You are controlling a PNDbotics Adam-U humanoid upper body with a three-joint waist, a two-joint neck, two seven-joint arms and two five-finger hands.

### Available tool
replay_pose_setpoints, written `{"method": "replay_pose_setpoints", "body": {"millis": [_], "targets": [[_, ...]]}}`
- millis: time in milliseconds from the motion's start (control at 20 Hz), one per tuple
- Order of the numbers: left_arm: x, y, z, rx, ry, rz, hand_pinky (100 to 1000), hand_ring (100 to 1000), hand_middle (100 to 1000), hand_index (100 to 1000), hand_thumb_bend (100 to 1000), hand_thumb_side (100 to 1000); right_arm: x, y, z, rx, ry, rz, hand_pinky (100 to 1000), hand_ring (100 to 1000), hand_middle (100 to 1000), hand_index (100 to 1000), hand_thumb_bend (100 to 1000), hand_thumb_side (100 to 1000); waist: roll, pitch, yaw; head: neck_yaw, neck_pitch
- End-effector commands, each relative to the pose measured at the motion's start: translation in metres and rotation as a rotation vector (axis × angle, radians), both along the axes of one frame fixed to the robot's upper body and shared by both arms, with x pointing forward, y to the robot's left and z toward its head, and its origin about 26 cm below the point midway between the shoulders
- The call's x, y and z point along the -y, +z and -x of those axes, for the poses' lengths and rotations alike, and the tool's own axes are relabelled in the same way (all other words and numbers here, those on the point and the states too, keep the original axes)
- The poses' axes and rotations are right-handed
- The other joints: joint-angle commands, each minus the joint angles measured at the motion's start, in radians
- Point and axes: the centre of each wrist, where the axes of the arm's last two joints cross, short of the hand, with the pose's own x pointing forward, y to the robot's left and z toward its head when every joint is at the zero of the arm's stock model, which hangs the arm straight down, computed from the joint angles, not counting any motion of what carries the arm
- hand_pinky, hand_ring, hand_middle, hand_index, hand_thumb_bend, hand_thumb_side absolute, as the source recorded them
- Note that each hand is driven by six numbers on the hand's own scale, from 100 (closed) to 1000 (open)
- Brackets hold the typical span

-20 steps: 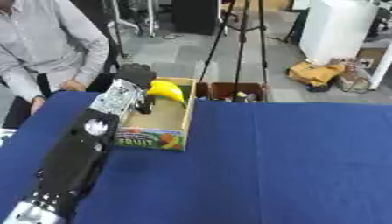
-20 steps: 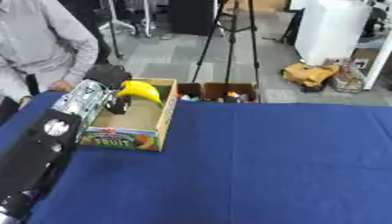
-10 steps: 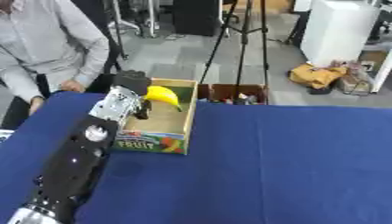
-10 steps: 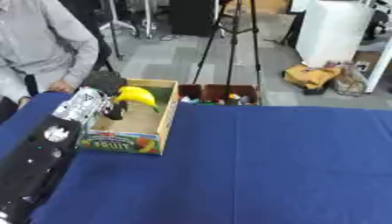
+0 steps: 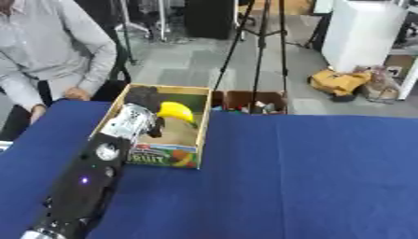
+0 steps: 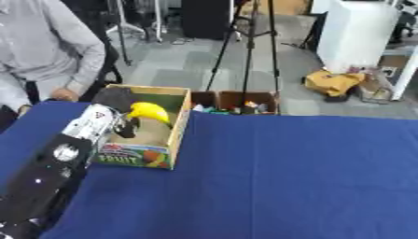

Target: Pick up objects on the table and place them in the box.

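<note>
An open cardboard box (image 5: 166,157) with a "FRUIT" label on its front wall stands on the blue table (image 5: 310,177) at the far left. My left arm runs up from the lower left corner, and my left hand (image 5: 143,97) is inside the box near its far wall. A yellow banana (image 5: 176,112) lies tilted against the hand's right side, over the box's floor, with dark fingers curled under it. My right hand shows in neither view.
A person sits at the table's far left corner, with one hand (image 5: 77,94) near the table's edge beside the box. A brown crate (image 6: 235,101) of small things stands on the floor behind the table. A tripod (image 5: 260,44) and a white cabinet (image 5: 359,32) stand farther back.
The whole picture has shifted, so the camera has moved. My left hand and the banana have sunk slightly into the box.
</note>
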Motion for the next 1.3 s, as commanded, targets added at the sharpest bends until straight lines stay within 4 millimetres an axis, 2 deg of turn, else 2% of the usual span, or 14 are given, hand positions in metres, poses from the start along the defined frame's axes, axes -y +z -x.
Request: {"method": "replay_pose_setpoints", "body": {"millis": [50, 300, 550, 800, 950, 1300], "targets": [[0.001, 0.018, 0.002, 0.027, 0.021, -0.021, 334, 618, 710, 769, 100, 289, -0.001, 0.009, 0.003, 0.029, 0.002, 0.029, 760, 816, 785, 818, 100, 926, 0.000, -0.016, -0.007, 0.005, -0.023], [-0.001, 0.013, 0.000, -0.006, 0.061, -0.048, 379, 654, 743, 797, 100, 270, -0.001, 0.009, 0.003, 0.033, 0.001, 0.030, 760, 816, 785, 818, 100, 927, 0.002, -0.005, -0.015, 0.010, -0.036], [0.000, 0.015, 0.000, -0.041, 0.072, -0.055, 494, 742, 810, 879, 100, 228, -0.001, 0.007, 0.003, 0.029, -0.003, 0.026, 760, 816, 784, 818, 100, 927, 0.005, -0.001, -0.013, 0.009, -0.033], [0.001, 0.017, 0.000, -0.082, 0.069, -0.051, 607, 837, 912, 998, 100, 304, 0.000, 0.006, 0.003, 0.030, -0.003, 0.020, 759, 816, 783, 817, 100, 924, 0.007, -0.002, -0.013, 0.005, -0.026], [0.002, 0.019, 0.001, -0.095, 0.064, -0.053, 671, 892, 984, 1000, 101, 343, 0.000, 0.005, 0.003, 0.030, -0.003, 0.017, 759, 815, 782, 816, 100, 922, 0.007, -0.005, -0.015, 0.000, -0.020], [0.003, 0.031, 0.006, -0.034, 0.019, -0.064, 667, 880, 962, 1000, 100, 353, 0.002, 0.002, 0.003, 0.017, -0.009, 0.008, 759, 815, 783, 816, 100, 920, 0.007, -0.028, -0.007, -0.009, 0.007]]}}
